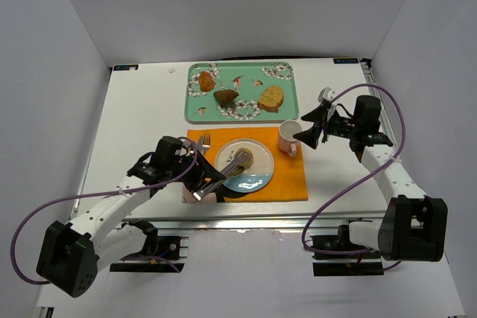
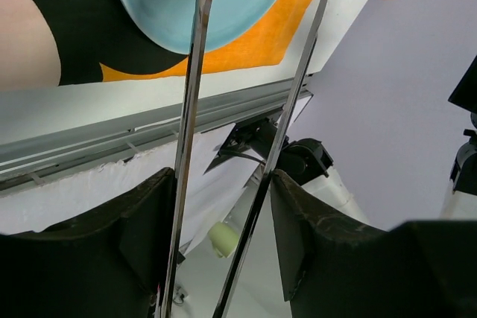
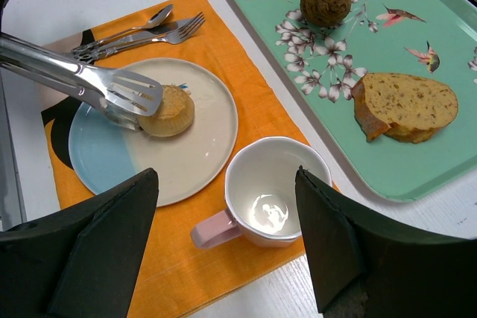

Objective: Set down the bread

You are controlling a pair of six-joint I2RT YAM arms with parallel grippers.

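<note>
The left gripper [image 1: 192, 171] [image 2: 223, 247] is pinched on one pair of steel tongs [image 1: 229, 171] [image 3: 89, 78], its fingers [image 2: 145, 240] pressing the two arms from outside. The tong blades clasp the bread [image 1: 244, 157] [image 3: 171, 112], which sits on the one plate [image 1: 261, 178] [image 3: 216, 147], near its ctr. The bun is upright w/ its top up. It's round, so no long axis shows, and the upper blade hides part of the top.

The plate lies on an orange placemat [image 1: 291, 182] [image 3: 246, 94], w/ a spoon [image 3: 153, 18] and fork [image 3: 181, 29] at the far edge; a knife lies between them. One pink mug [image 1: 289, 136] [image 3: 272, 191] stands just right of the plate.

The right gripper [image 1: 313, 132] [image 3: 223, 176] hangs above the mug, jaws spread, holding nothing.

Three more bread pieces rest on the teal tray [image 1: 293, 109] [image 3: 358, 161]; the right wrist view cuts one off.
</note>
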